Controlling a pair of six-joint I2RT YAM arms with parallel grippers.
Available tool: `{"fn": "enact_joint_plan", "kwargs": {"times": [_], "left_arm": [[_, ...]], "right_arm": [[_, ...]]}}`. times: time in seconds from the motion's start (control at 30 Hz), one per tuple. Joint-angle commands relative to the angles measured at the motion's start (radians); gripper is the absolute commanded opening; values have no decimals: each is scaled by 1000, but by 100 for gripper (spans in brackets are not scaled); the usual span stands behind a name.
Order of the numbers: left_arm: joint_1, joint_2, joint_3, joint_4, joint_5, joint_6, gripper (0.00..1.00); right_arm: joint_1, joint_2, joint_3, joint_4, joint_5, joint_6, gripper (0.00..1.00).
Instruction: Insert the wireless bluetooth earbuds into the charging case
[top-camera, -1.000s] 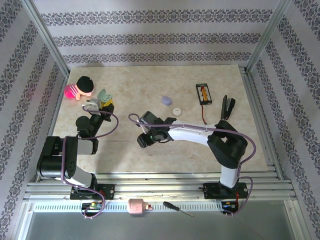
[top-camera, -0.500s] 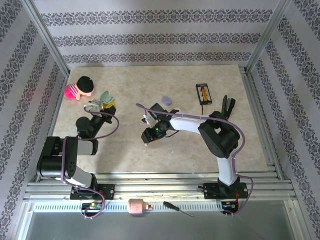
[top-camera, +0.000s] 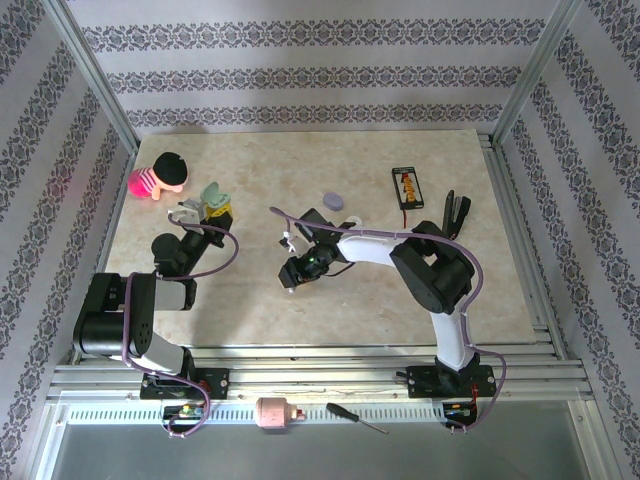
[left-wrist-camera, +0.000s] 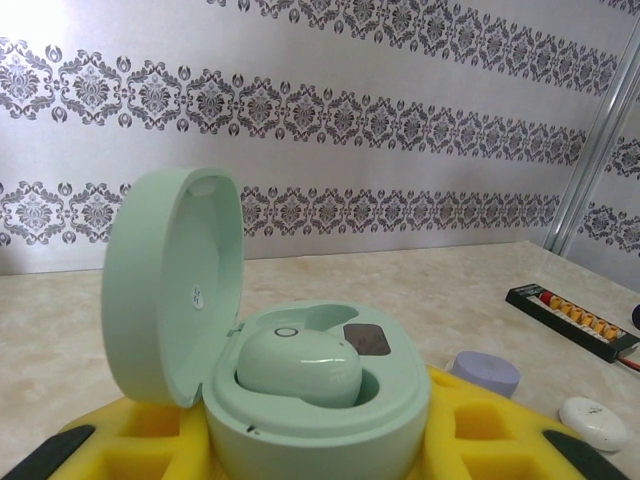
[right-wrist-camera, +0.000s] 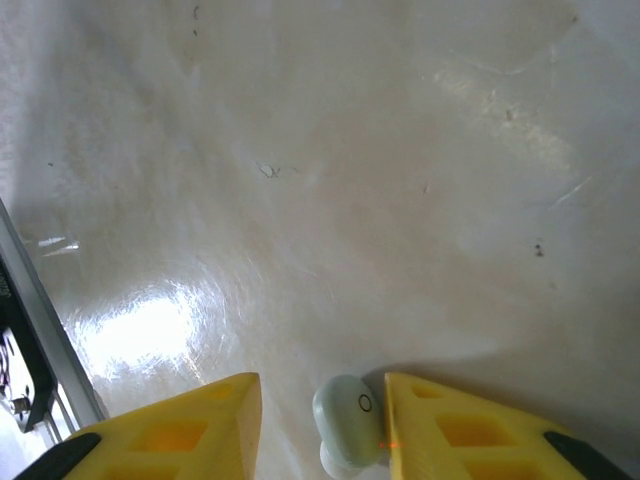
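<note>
One earbud (left-wrist-camera: 298, 366) in charging case (left-wrist-camera: 400, 385) — left gripper (left-wrist-camera: 310, 455) grips it | right gripper (right-wrist-camera: 322, 402) unclenched; second earbud (right-wrist-camera: 345, 425) seemingly touching finger (right-wrist-camera: 455, 430)

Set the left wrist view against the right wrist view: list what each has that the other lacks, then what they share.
Left wrist: an open green charging case with a seated earbud in one well, a lavender case, a white case, and the patterned wall. Right wrist: a loose earbud, pale green, between the fingers and close against one of them. Both: yellow fingers at the bottom edge and the pale marbled table.
</note>
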Motion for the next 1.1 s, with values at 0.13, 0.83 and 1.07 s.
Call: {"fn": "enact_joint_plan", "kwargs": {"times": [0.13, 0.83, 1.07], "left_arm": [[11, -17, -5, 51, 20, -10, 26], [9, -13, -7, 53, 31, -13, 26], [9, -16, -9, 52, 42, -12, 26]], "right_arm": [[-20, -5, -35, 29, -48, 13, 31], [-18, 33, -39, 48, -54, 21, 25], [-18, -7, -53, 44, -31, 20, 20]]}}
